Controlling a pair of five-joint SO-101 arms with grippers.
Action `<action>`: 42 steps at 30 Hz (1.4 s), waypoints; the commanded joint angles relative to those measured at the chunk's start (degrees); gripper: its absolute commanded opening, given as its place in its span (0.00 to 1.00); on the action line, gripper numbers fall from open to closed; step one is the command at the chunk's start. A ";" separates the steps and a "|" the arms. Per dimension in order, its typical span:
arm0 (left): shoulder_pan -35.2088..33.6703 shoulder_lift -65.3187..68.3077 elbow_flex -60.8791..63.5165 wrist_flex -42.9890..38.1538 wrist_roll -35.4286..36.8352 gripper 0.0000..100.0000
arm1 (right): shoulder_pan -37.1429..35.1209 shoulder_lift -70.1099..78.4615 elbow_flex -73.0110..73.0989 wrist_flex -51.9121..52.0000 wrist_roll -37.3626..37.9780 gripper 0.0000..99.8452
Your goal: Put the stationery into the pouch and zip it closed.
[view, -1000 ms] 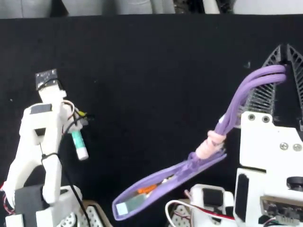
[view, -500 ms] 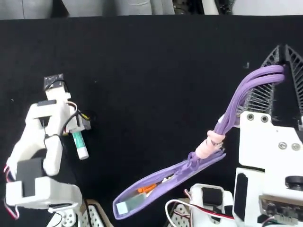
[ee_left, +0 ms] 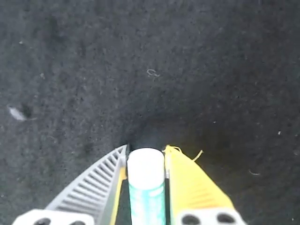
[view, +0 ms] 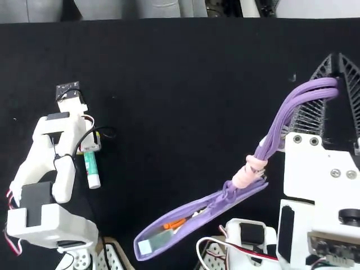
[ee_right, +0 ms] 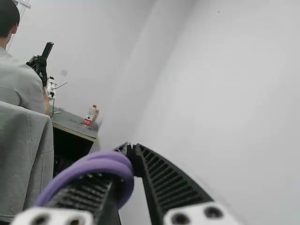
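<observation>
Left wrist view: left gripper (ee_left: 146, 151) clamps a glue stick (ee_left: 146, 192). Right gripper (ee_right: 131, 148) pinches the strap (ee_right: 96, 168) of the open pouch (view: 188, 220); loading likely follows.

Black cloth table (view: 197, 84), lint specks (ee_left: 152, 72) on surface. Pale strip past far edge (view: 140, 8). Room: plain white walls (ee_right: 225, 70), evenly lit. Dark desk (ee_right: 70, 123) by wall, small bottle (ee_right: 92, 115) on it.

I see my left arm shift to the right; left end effector (ee_left: 146, 151) shifts the glue stick (view: 91, 169) slightly, now straighter.
</observation>
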 commanded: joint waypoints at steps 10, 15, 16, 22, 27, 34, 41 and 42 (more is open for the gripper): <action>9.89 -45.10 4.62 5.10 5.45 0.03 | 0.70 1.54 -1.45 -1.23 0.18 0.01; 17.10 -76.40 13.67 5.01 5.80 0.03 | 0.70 1.54 -1.45 -1.23 0.18 0.01; 18.24 -82.73 15.08 5.01 5.80 0.03 | 0.70 1.54 -1.45 -1.23 0.18 0.01; 25.19 -105.93 17.45 5.36 12.84 0.03 | 0.44 1.71 -1.36 -1.23 0.09 0.01; 27.65 -103.38 14.46 5.27 17.14 0.03 | 0.44 1.63 -1.36 -1.14 0.09 0.01; 41.54 -105.41 1.98 9.93 17.05 0.03 | 0.44 1.63 -1.36 -0.88 0.09 0.01; 57.45 -105.41 -16.31 24.53 17.05 0.03 | 0.44 1.63 -1.36 -0.79 0.09 0.01; 58.42 -105.41 -17.10 26.20 16.97 0.03 | 0.44 1.63 -1.36 -0.79 0.09 0.01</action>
